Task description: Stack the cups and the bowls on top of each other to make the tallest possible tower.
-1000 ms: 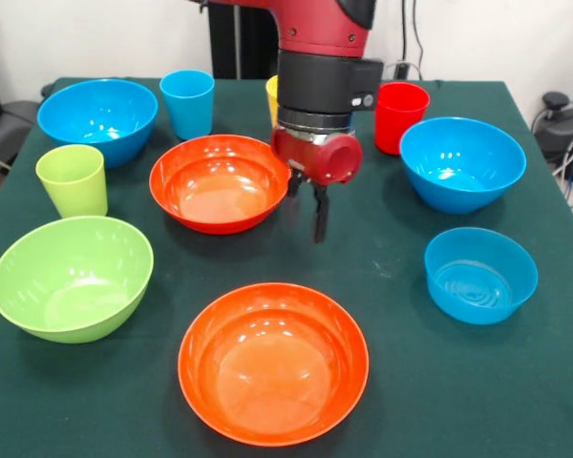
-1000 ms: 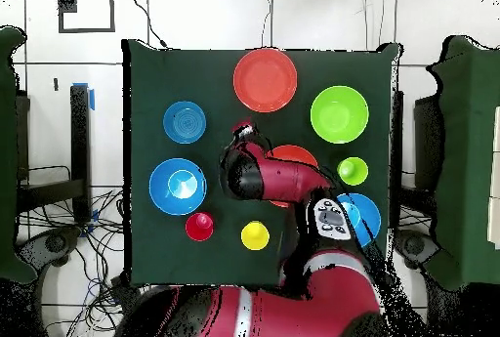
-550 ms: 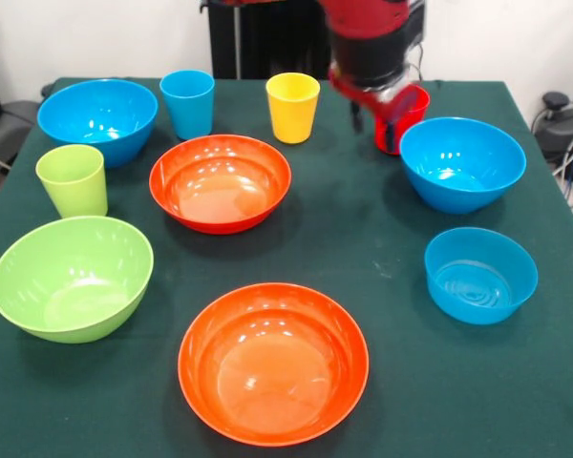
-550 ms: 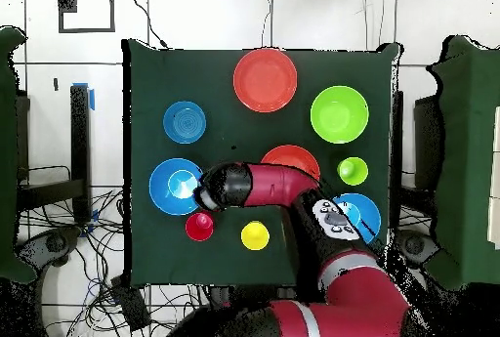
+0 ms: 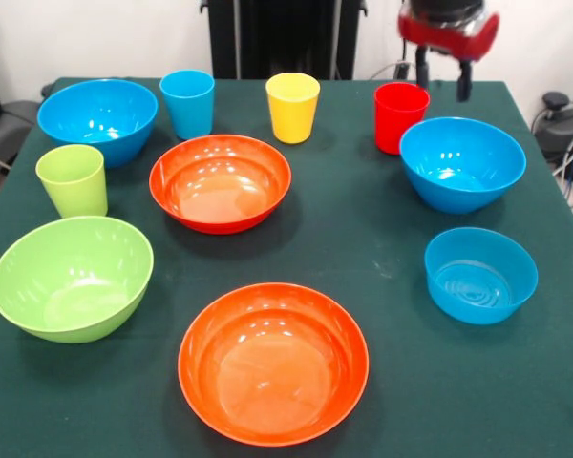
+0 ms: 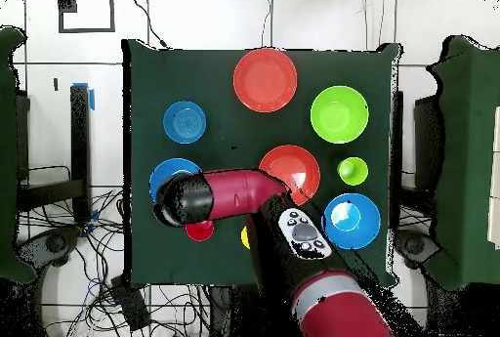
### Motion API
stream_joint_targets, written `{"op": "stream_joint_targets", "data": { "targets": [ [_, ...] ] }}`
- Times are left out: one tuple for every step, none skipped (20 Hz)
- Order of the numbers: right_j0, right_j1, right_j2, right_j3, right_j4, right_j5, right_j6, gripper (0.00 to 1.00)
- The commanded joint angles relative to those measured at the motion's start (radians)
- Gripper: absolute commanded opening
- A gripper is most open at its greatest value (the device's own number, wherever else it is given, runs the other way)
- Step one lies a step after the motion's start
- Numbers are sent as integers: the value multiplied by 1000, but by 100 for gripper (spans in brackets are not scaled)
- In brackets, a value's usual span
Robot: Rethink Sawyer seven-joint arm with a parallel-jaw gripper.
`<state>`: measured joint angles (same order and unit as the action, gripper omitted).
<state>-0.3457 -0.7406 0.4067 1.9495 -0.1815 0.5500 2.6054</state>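
Note:
My gripper (image 5: 443, 78) hangs open and empty at the far right, above the gap between the red cup (image 5: 400, 116) and a deep blue bowl (image 5: 461, 162). In the overhead view the arm's end (image 6: 176, 204) covers part of that blue bowl (image 6: 168, 171) and the red cup (image 6: 200, 231). Blue cup (image 5: 187, 103), yellow cup (image 5: 293, 107) and green cup (image 5: 73, 179) stand upright. Two orange bowls (image 5: 220, 181) (image 5: 273, 361), the green bowl (image 5: 72, 277), another deep blue bowl (image 5: 97, 119) and the smaller blue bowl (image 5: 480, 274) each sit alone. No tower shows.
The dark green table (image 5: 382, 239) carries everything. A black stand (image 5: 267, 38) rises behind its far edge. Cables and equipment (image 5: 563, 124) lie beside the right side. In the overhead view the red arm (image 6: 283, 226) crosses the table's lower part.
The arm swung from beside the middle orange bowl, past the red cup, up to the far right above the blue bowl. No cup or bowl has moved.

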Motion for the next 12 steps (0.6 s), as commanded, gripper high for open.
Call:
{"op": "stream_joint_targets", "data": {
  "targets": [
    [-40,-109,83,51,-50,12,-140,100],
    [-46,-105,85,54,-56,10,-143,100],
    [-48,-75,72,19,-75,18,-154,100],
    [-50,-60,67,5,-87,29,-162,100],
    [-51,-46,62,-9,-99,39,-171,100],
    [-50,-39,59,-13,-109,43,-174,100],
    [-48,-27,51,-37,-124,72,-192,100],
    [-45,-23,48,-43,-133,82,-196,100],
    [-38,-14,39,-71,-157,118,-215,100],
    [-29,-7,31,-91,-179,137,-222,100],
    [-20,-1,23,-111,-201,156,-229,100],
    [-16,6,20,-121,-219,160,-233,100]
  ]
}}
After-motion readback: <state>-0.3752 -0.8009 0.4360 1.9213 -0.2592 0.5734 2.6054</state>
